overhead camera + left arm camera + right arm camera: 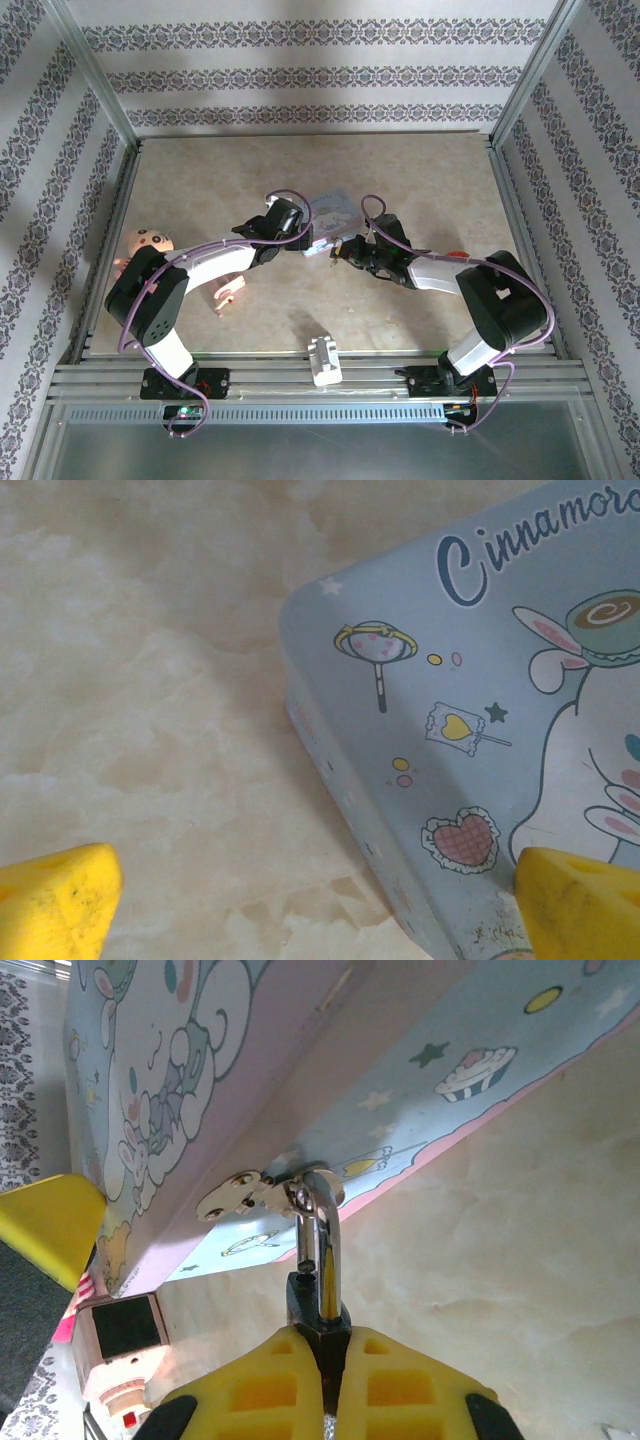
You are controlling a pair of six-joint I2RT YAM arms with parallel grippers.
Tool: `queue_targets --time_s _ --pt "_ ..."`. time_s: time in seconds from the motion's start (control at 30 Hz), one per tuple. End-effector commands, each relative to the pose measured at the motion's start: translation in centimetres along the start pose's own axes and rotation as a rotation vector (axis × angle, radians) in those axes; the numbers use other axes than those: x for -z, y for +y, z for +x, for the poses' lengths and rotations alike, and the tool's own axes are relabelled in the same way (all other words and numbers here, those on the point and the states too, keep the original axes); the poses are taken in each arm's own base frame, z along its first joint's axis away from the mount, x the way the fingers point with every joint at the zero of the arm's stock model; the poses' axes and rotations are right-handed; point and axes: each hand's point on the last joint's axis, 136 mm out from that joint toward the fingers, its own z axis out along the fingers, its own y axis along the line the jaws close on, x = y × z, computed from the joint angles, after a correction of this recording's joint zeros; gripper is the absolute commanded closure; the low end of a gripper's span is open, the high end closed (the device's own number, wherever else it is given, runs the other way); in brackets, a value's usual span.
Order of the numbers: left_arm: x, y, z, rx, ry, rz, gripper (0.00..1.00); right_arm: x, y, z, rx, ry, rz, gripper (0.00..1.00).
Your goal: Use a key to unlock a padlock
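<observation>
Right gripper [323, 1352]: clamped hard on the dark body of the padlock [318, 1305], with the yellow pads [400, 1390] squeezing it from both sides.
Lock position: it hangs by its shackle [318, 1225] from the hasp [240, 1195] on the tin [200, 1080], near the middle of the tabletop [430, 180].
Left gripper [318, 905]: jaws spread wide with nothing in them, hovering over a corner of the tin's lid.
Risk, tin: nothing pins it down, so we reckon a pull on the lock drags or tips it.
Risk, shackle: a twist from the right wrist could jam it against the hasp.
Risk, crowding: both grippers work at one tin edge, and a left finger [45, 1225] sits near the lock, so a bump looks possible.
Hidden, keyhole: the right pads cover it, so we cannot tell whether anything is in it.
Hidden, key: it is too small for us to pick out, and we cannot tell where it lies.
Hidden, latch: the shackle's foot enters the body, but we cannot say whether it is locked or free.
</observation>
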Motion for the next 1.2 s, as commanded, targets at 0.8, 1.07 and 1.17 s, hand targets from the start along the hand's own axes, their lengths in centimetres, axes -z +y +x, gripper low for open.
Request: queue_targets --time_s 0.8,1.07,1.17 --pt "-0.1 0.8 3.6 -0.008 0.13 -0.015 0.01 -0.7 -3.2 -3.0 0.047 -0.214 0.244 1.0" --pt "-0.1 0.8 5.0 0.028 0.152 0.013 0.01 -1.2 -3.0 -4.2 -0.039 -0.332 0.187 1.0" --pt "-0.2 0.8 5.3 0.026 0.156 0.014 0.01 -1.3 -2.4 -4.5 -0.062 -0.35 0.148 1.0"
